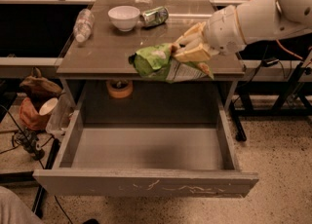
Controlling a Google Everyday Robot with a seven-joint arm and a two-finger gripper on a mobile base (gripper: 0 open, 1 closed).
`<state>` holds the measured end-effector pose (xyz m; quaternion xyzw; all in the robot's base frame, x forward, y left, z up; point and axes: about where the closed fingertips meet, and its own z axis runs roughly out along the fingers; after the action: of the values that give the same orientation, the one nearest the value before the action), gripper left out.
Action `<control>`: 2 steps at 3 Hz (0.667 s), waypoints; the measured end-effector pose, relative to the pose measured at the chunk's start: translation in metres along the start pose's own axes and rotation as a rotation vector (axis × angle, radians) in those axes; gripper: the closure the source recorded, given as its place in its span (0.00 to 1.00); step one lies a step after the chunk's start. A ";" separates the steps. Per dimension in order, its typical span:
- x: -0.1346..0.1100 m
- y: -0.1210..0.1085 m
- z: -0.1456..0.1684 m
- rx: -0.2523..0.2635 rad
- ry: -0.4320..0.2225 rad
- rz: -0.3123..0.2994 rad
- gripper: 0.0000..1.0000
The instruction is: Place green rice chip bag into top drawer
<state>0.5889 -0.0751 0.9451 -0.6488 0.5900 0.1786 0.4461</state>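
Note:
The green rice chip bag is a crinkly light-green foil bag with white and orange print. It hangs in the air over the cabinet top's front edge, above the back of the drawer. My gripper comes in from the right on a white arm and is shut on the bag's upper edge. The top drawer is pulled wide open below, with a smooth grey floor and a scratched front panel. An orange tape roll lies in it, at the back left.
On the cabinet top stand a white bowl, a green metal can lying on its side, and a clear plastic bottle at the left edge. An orange tape roll sits in the back left of the drawer. Bags and cables lie at the left.

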 end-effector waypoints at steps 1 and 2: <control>0.014 0.010 0.018 -0.056 -0.010 0.027 1.00; 0.014 0.010 0.018 -0.056 -0.010 0.027 1.00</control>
<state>0.5879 -0.0683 0.9212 -0.6521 0.5914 0.2044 0.4281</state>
